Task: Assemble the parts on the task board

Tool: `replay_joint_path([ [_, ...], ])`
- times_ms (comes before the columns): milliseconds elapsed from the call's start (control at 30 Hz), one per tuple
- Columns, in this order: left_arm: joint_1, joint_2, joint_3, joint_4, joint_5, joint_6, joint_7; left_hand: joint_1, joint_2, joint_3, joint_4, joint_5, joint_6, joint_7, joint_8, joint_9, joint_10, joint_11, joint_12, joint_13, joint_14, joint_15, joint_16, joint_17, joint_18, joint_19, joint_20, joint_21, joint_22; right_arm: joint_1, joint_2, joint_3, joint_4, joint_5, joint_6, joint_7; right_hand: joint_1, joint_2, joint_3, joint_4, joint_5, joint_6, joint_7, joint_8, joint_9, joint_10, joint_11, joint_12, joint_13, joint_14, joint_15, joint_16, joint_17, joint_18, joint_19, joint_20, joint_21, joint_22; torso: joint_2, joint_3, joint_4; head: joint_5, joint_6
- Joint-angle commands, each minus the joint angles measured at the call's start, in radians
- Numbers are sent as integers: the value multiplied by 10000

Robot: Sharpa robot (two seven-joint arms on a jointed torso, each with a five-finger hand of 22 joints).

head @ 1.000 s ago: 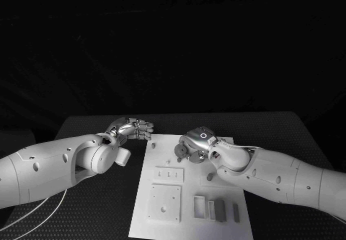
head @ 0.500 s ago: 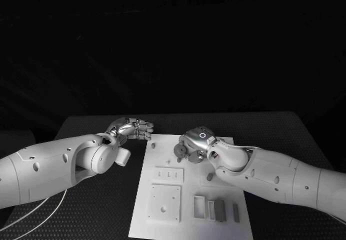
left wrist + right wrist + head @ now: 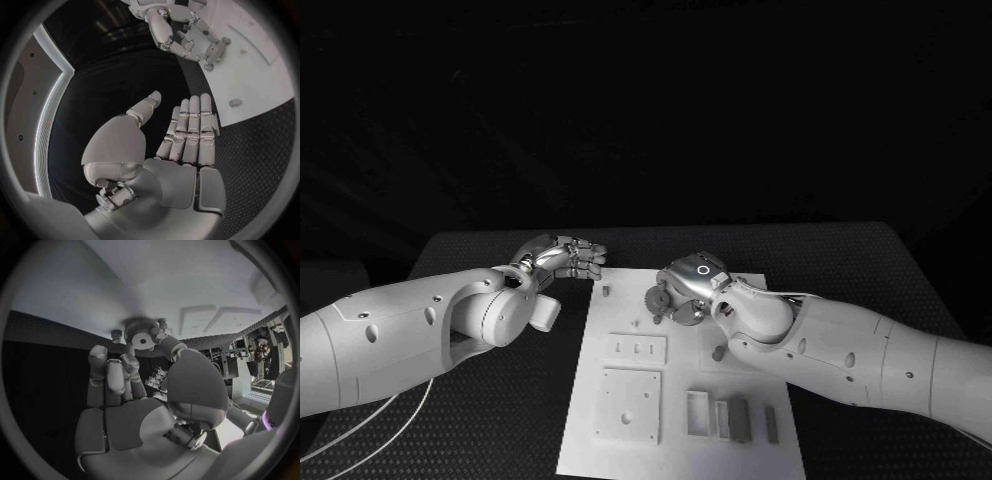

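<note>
The white task board (image 3: 678,400) lies in the middle of the black table. My right hand (image 3: 689,285) hovers over the board's far end and pinches a grey toothed gear (image 3: 655,300) between thumb and fingers; the right wrist view shows the gear (image 3: 142,336) close to the board (image 3: 156,280). A short grey peg (image 3: 604,291) stands near the board's far left corner. My left hand (image 3: 565,256) rests off that corner over the table. In the left wrist view its fingers (image 3: 190,130) lie straight with nothing in them.
A small dark part (image 3: 720,352) sits mid-board by my right forearm. Two grey bars (image 3: 741,421) lie beside rectangular slots at the board's near end. A square plate (image 3: 630,403) and a small slotted plate (image 3: 636,349) lie on the left side.
My right hand has hardly moved with the gear. The left hand has not moved.
</note>
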Motion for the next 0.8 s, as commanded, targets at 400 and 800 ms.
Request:
replay_joint_path([
  [400, 12, 31, 10, 4, 21, 98, 60, -12, -5, -29, -16, 34, -36, 5, -58, 15, 34, 61, -45, 11, 18, 69, -62, 21, 144, -74, 16, -63, 16, -38, 64, -4, 6, -104, 16, -271, -162, 6, 7, 119, 37, 75, 84, -46, 15, 32, -28, 28, 35, 10, -43, 49, 42, 455, -11, -58, -37, 153, 0, 4, -2, 1, -9],
  [800, 12, 32, 10, 5, 21, 94, 57, -8, -12, -30, -21, 34, -51, 18, -69, 14, 32, 62, -54, 12, 19, 69, -72, 30, 144, -75, 17, -68, 19, -38, 111, 12, 3, 71, 92, -128, -134, -22, 1, 81, 37, 58, 81, -63, 24, -12, -32, -12, -11, -32, -50, 41, -20, 455, -23, -77, -38, 157, 1, -2, -3, -11, -14],
])
